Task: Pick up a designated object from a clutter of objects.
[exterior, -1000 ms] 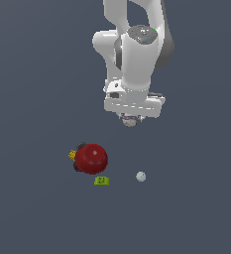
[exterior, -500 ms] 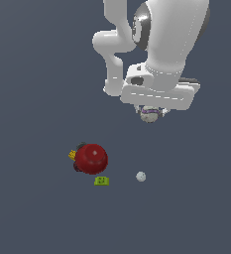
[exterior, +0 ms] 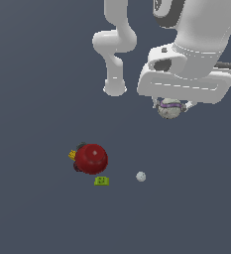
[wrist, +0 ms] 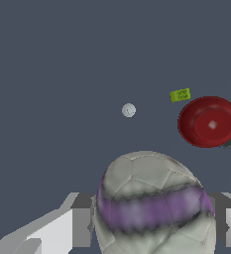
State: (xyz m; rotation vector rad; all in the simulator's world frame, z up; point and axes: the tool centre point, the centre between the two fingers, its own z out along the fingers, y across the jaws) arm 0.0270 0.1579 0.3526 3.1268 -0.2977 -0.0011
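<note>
The whitish-grey ball with a purple band (exterior: 169, 108) hangs high above the floor, held under my hand. It fills the near part of the wrist view (wrist: 151, 203), between my fingers (wrist: 62, 228). My gripper (exterior: 170, 106) is shut on it. The clutter lies far below: a large glossy red bowl (exterior: 91, 158), also in the wrist view (wrist: 208, 121), a small lime-green block (exterior: 101, 181) (wrist: 179, 95) and a plain pale ball (exterior: 141, 176) (wrist: 128, 110). Yellow (exterior: 72, 155) and dark bits stick out beside the red bowl.
The arm's white links (exterior: 117, 49) rise at the back of the exterior view. The floor (exterior: 37, 89) is plain dark grey-blue.
My hand has risen and come nearer to the exterior view's right with the banded ball in it. The red bowl, green block and pale ball have not moved.
</note>
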